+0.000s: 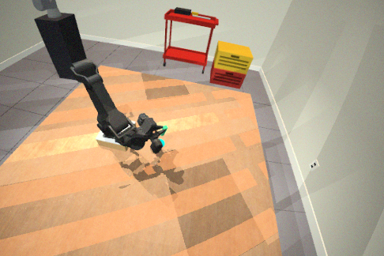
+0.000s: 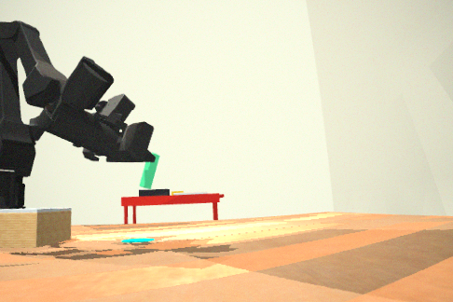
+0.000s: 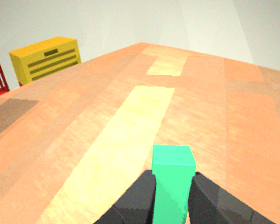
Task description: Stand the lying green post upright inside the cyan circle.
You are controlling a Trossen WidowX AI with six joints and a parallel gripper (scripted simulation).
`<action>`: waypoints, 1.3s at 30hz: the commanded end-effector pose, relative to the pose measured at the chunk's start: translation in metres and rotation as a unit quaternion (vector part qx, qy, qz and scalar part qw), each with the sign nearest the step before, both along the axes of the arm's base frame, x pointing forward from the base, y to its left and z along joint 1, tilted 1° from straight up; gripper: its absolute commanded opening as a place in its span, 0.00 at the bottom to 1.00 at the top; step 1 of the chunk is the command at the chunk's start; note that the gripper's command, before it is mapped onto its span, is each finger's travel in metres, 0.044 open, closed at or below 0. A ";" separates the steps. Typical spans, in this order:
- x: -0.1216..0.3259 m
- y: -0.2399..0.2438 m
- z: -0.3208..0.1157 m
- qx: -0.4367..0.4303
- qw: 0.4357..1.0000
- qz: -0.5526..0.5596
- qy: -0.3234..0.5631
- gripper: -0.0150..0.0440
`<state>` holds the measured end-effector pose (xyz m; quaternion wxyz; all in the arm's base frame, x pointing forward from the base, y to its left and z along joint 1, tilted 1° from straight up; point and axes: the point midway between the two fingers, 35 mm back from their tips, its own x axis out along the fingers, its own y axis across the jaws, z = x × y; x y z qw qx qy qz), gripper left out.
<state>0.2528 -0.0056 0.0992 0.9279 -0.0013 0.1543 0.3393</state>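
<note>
One green post (image 1: 164,128) (image 2: 149,171) (image 3: 173,195) is held in the air above the tabletop (image 1: 221,224) (image 2: 233,274) (image 3: 100,135), pinched by its upper end between the two dark fingers of the end effector (image 1: 163,131) (image 2: 151,157) (image 3: 170,180). In the exterior view it stands nearly upright, though tilted, with its top leaning to the right of the picture and its lower end to the left. That lower end touches nothing on the tabletop, and the cyan circle (image 2: 138,240) lies flat well below it. From the top view, the circle is partly hidden by the end effector, and the visible part of the post appears just beside it. In the wrist view, one finger presses on each side of the post, and its squared end shows clearly between them.

The black arm (image 1: 103,99) (image 2: 81,125) reaches toward the circle from a pale block (image 1: 112,141) (image 2: 53,227), which sits near the circle, on its left side in the exterior picture. Well beyond the circle stand a red cart (image 1: 191,20) (image 2: 170,199) (image 3: 3,80) and, next to the cart, a yellow drawer box (image 1: 235,56) (image 3: 47,62) stacked on a red drawer box (image 1: 228,77). A small black case (image 1: 182,11) (image 2: 154,193) rests on the cart's top shelf, also well apart from the circle.
</note>
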 end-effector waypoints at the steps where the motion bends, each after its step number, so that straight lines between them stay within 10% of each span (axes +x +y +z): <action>1: -0.004 0.001 0.001 0.003 1.000 0.003 -0.017 0.29; 39: -0.030 0.003 0.008 0.018 0.993 0.015 -0.113 0.29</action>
